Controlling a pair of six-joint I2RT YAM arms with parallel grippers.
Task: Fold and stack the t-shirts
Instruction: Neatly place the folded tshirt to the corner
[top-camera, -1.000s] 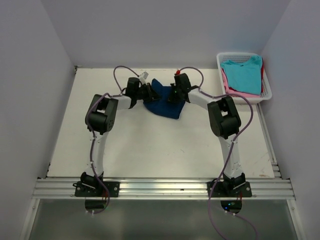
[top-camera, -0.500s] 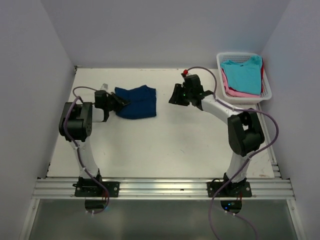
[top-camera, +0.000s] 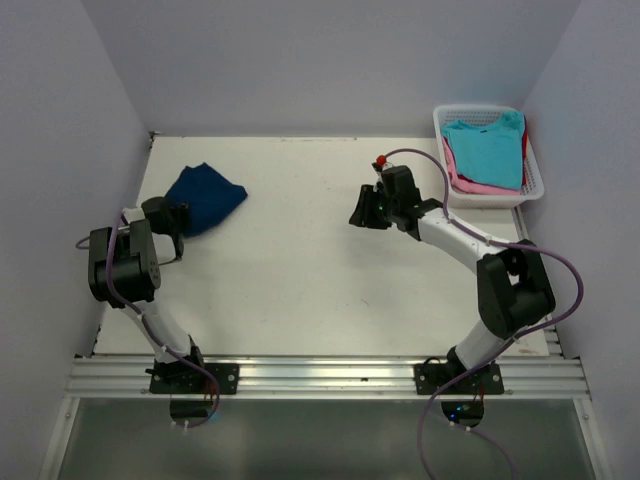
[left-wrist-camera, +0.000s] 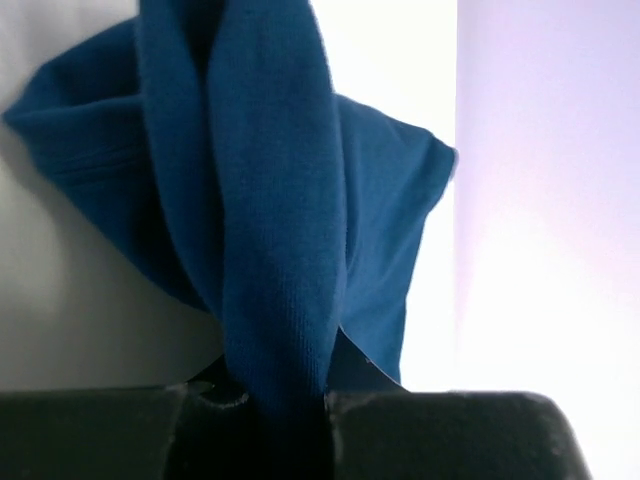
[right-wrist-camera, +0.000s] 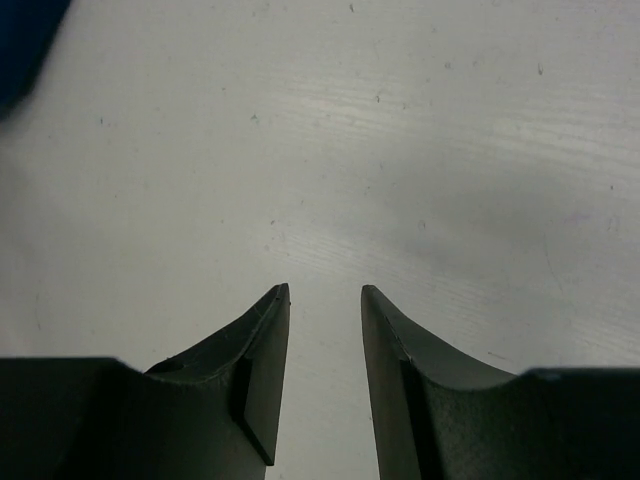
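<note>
Bare surface stretches between the bunched navy t-shirt at far left and the basket in the far right corner.

— What colour is the cloth in front of you?
— The navy t-shirt is deep blue, plain on every fold I see.
— And your own parts?
— My left fingers and right fingers are matte black. My cables are purple.
— Below them?
— The tabletop is off-white with faint grey streaks and dark specks.
— Anything brighter?
— The basket is a white lattice. It shows a turquoise t-shirt, a pink t-shirt and a sliver of a red t-shirt.
</note>
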